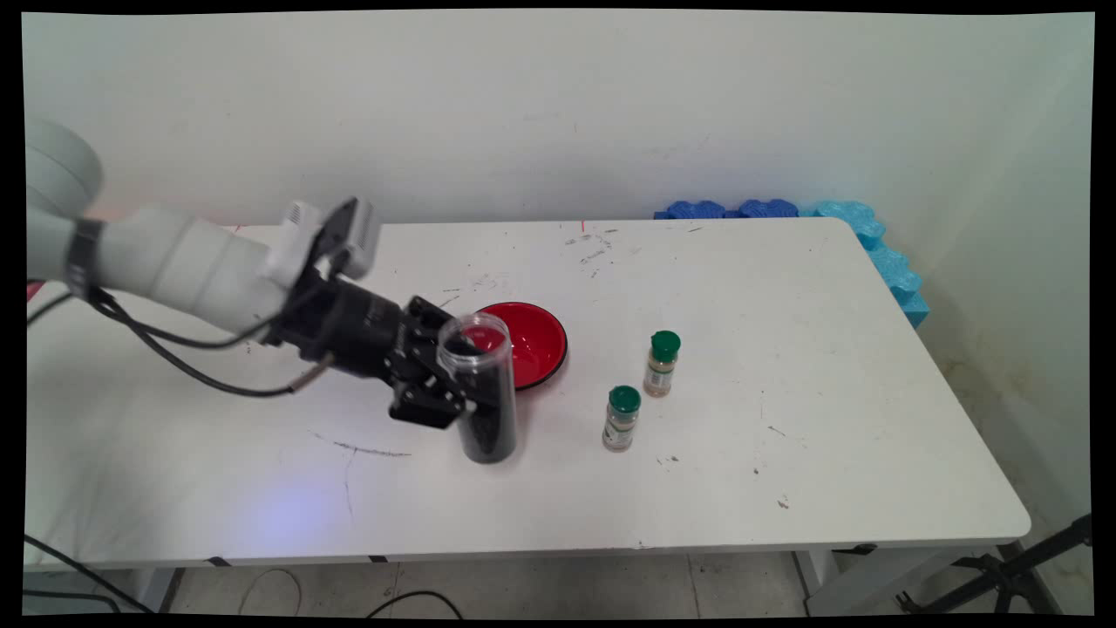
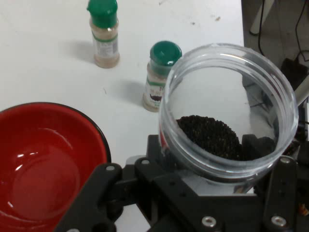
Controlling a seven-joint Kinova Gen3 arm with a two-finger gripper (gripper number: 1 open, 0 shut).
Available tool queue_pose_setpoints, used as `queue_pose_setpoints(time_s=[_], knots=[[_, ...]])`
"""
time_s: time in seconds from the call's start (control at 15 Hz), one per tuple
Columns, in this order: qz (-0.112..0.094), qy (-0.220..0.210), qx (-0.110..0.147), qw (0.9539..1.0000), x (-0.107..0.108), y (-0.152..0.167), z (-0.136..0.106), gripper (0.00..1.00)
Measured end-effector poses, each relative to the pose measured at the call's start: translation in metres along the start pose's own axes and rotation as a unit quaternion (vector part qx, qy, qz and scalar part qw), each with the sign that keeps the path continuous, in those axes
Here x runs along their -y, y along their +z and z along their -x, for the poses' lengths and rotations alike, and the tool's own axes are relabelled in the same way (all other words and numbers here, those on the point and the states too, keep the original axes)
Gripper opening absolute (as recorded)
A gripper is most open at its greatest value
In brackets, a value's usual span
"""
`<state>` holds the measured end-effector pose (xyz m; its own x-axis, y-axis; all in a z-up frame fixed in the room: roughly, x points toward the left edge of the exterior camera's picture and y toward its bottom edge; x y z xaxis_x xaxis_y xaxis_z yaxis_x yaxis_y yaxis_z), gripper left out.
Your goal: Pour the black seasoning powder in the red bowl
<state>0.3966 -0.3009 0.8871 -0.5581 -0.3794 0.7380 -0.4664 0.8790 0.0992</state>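
Clear plastic jar (image 1: 482, 388), open-topped and about half full of dark granules, sits clamped in the black gripper (image 1: 436, 384), held upright so nothing spills. It hangs beside the empty red bowl (image 1: 527, 342), with two green-capped spice bottles (image 1: 621, 419) (image 1: 663, 363) standing apart to its right.

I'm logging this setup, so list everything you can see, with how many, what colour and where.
Jar: one, clear plastic, lidless, holding dark granules; upright in the gripper, near the table's middle, just in front of the bowl.
Bowl: one, red with a black rim, empty; behind the jar.
Spice bottles: two, green caps, pale contents; one right of the jar, the other further back and right.
Foam pieces: several, blue; along the table's far right corner by the wall.
Table: one, white, scuffed.
Cables: black; on the floor under the table.
Gripper: one, black, clamped on the jar's side.
Arm: one, white, reaching in from the left.
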Motion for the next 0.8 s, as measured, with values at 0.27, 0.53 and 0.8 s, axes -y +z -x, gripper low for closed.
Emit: queue_pose_setpoints(time_s=[0.27, 0.53, 0.8], knots=[[0.006, -0.002, 0.001, 1.0, -0.003, -0.034, -0.018, 0.0], [0.006, -0.003, 0.0, 1.0, -0.003, -0.058, -0.044, 0.0], [0.005, -0.006, -0.001, 1.0, -0.003, -0.071, -0.066, 0.0]])
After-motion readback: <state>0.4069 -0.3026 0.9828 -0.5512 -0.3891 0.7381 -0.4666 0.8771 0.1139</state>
